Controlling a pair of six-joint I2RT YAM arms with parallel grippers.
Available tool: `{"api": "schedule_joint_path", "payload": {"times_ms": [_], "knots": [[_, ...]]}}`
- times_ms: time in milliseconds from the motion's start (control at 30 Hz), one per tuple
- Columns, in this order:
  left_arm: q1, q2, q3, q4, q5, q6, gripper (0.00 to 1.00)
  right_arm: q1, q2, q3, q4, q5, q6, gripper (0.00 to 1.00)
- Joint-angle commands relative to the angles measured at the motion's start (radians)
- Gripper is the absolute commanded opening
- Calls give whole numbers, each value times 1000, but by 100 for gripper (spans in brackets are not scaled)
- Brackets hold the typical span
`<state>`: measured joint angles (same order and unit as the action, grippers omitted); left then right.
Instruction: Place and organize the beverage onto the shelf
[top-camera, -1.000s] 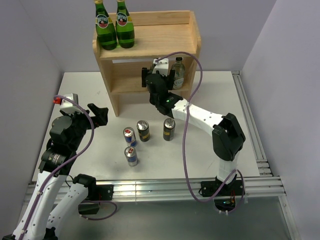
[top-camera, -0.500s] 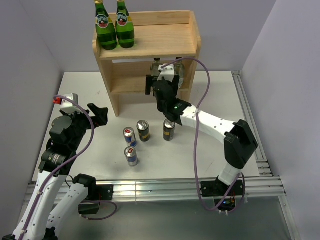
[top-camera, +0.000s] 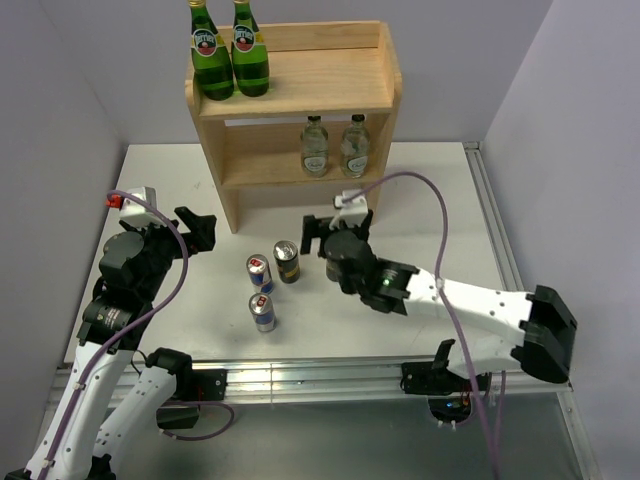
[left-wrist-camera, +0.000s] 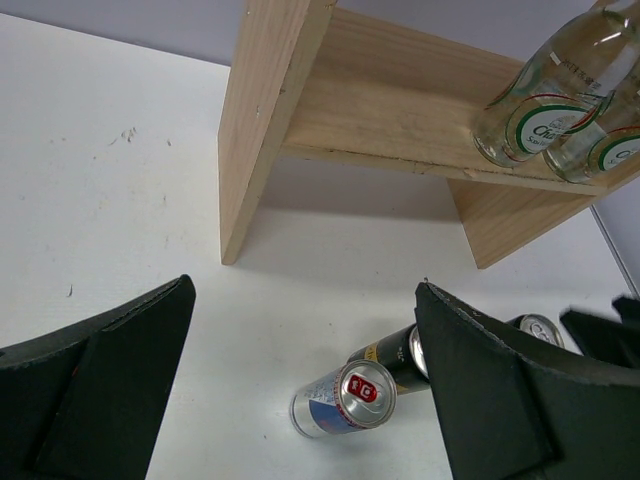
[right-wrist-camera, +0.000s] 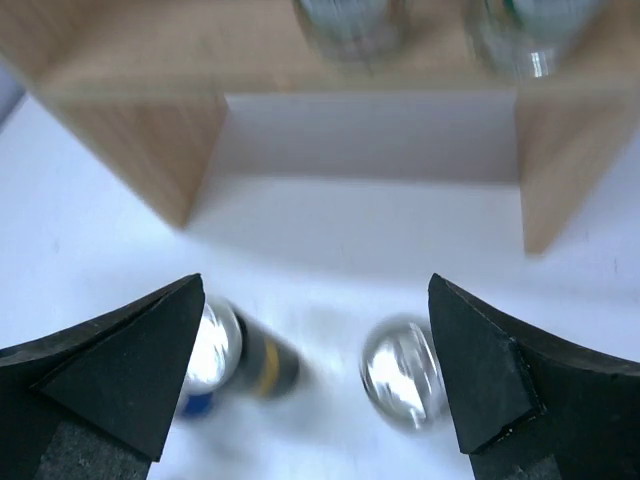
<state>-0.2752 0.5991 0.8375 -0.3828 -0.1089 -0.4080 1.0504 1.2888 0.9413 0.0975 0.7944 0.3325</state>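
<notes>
**Wood shelf half-stocked, cans come next**

From above, we see the shelf (top-camera: 320, 80) with both clear bottles (top-camera: 314, 145) side by side on its lower tier, and two large green bottles (top-camera: 230, 50) on the top tier. On the table (top-camera: 440, 200) stand one black-and-yellow can (top-camera: 287, 262) and two blue-silver-red cans (top-camera: 259, 272). The right gripper (top-camera: 335, 232) hangs just beside them, so we judge a can pickup to be the step in hand. The left gripper (top-camera: 195, 228) sits apart.

In the left wrist view, its jaws stand wide with nothing between them.

The right wrist view is blurred. The jaws there are spread and empty, and a fourth can (right-wrist-camera: 400, 385) shows its silver top below, nearer one finger. Next we would centre over it, lower and close.
</notes>
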Motion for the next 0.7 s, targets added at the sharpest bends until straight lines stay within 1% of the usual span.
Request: {"api": "schedule_joint_path", "payload": {"times_ms": [0, 33, 67, 133, 233, 333, 367, 500, 600, 667], "knots": [[7, -4, 0, 32, 12, 12, 99, 54, -104, -140, -112, 58, 193, 100], [7, -5, 0, 33, 14, 12, 99, 65, -118, -177, -117, 58, 254, 100], [8, -5, 0, 32, 15, 12, 99, 75, -138, -240, -120, 48, 281, 100], [10, -7, 0, 35, 17, 12, 99, 97, -138, -303, -139, 36, 361, 100], [11, -9, 0, 33, 15, 12, 99, 115, -111, -341, -134, 23, 424, 100], [13, -7, 0, 32, 12, 12, 99, 115, -57, -374, -101, 20, 438, 100], [13, -7, -1, 32, 9, 11, 99, 115, -39, -378, -64, 23, 433, 100], [13, -4, -2, 32, 8, 11, 99, 111, 64, -357, 23, 40, 402, 100], [13, -4, 0, 30, 8, 12, 99, 82, 154, -343, 100, 39, 387, 100], [13, -2, -1, 30, 9, 11, 99, 51, 188, -317, 100, 52, 401, 100]]}}
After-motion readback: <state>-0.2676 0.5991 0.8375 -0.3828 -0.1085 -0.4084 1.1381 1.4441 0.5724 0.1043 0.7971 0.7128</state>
